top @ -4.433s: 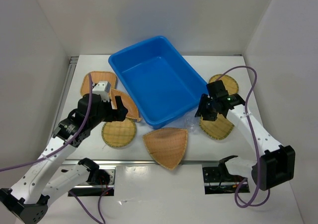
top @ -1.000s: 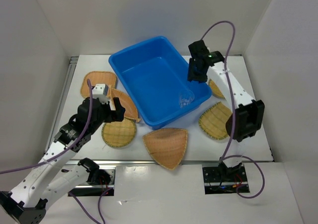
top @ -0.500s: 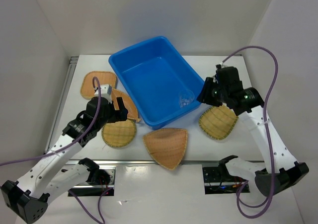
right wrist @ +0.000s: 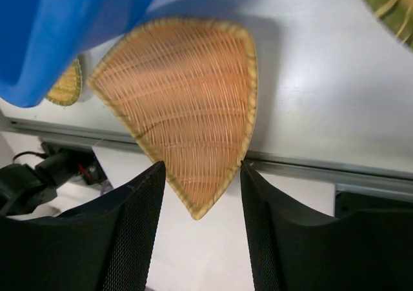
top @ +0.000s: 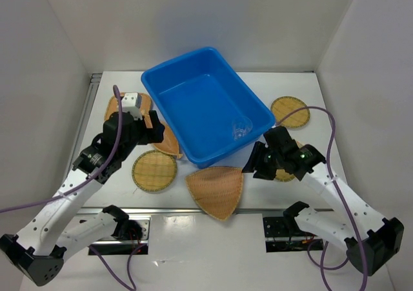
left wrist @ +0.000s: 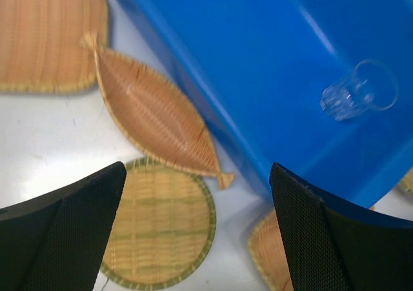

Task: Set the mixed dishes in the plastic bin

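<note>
The blue plastic bin (top: 193, 104) stands at the table's middle, with the small clear cup (top: 240, 131) lying on its side in the near right corner. My left gripper (top: 155, 128) is open and empty above the leaf-shaped tray (top: 166, 144), next to the bin's left wall. My right gripper (top: 253, 165) is open and empty just right of the fan-shaped tray (top: 216, 189). In the right wrist view the fan-shaped tray (right wrist: 184, 110) lies ahead of the open fingers (right wrist: 135, 239). In the left wrist view I see the cup (left wrist: 358, 96), the leaf-shaped tray (left wrist: 151, 113) and a round tray (left wrist: 161, 230).
A round tray (top: 155, 171) lies front left and a squarish tray (top: 116, 104) back left. Another round tray (top: 290, 110) lies right of the bin. One more tray (top: 287, 173) is mostly hidden under my right arm. White walls enclose the table; a metal rail runs along the front edge.
The clear cup went from the table into the bin. My right gripper came back from over the bin's right side to the front, by the fan-shaped tray. My left gripper shifted slightly back.
</note>
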Available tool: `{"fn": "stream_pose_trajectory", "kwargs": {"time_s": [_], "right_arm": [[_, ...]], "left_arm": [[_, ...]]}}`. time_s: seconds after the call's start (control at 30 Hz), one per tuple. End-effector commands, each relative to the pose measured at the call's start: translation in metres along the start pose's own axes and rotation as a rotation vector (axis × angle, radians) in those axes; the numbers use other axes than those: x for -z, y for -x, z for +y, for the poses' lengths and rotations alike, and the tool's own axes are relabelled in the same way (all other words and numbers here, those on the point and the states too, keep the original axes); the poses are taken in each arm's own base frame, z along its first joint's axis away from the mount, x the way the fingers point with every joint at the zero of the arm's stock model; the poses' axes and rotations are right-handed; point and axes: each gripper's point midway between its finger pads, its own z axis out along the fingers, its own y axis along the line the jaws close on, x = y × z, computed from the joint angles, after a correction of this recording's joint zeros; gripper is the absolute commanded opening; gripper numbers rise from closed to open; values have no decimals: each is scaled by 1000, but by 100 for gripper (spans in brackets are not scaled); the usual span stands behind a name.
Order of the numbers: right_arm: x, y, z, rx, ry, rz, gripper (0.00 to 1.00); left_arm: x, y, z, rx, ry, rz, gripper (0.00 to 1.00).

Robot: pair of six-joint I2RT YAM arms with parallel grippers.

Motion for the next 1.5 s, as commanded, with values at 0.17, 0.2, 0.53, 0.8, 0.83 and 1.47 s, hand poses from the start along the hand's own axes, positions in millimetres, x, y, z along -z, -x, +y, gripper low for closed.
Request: {"fn": "stream_pose_trajectory", "kwargs": {"time_s": [0.17, 0.2, 0.53, 0.8, 0.83, 1.47], "right_arm": [[-16, -6, 16, -138, 119, -32, 56], [-18, -7, 16, -140, 112, -26, 56], [-23, 5, 26, -117, 133, -64, 57], [-37, 13, 20, -95, 92, -93, 58], [-38, 14, 21, -94, 100, -99, 58], [-62, -70, -31, -157, -81, 148, 57]], "left_arm": [[-8, -6, -21, 1, -103, 25, 99], [-10, -11, -20, -2, -98, 36, 99], [-9, -7, -14, -20, -74, 16, 99], [-5, -2, -11, -24, -63, -8, 99], [-5, -2, -11, -24, -63, -8, 99], [-15, -18, -13, -12, -72, 28, 99]]}}
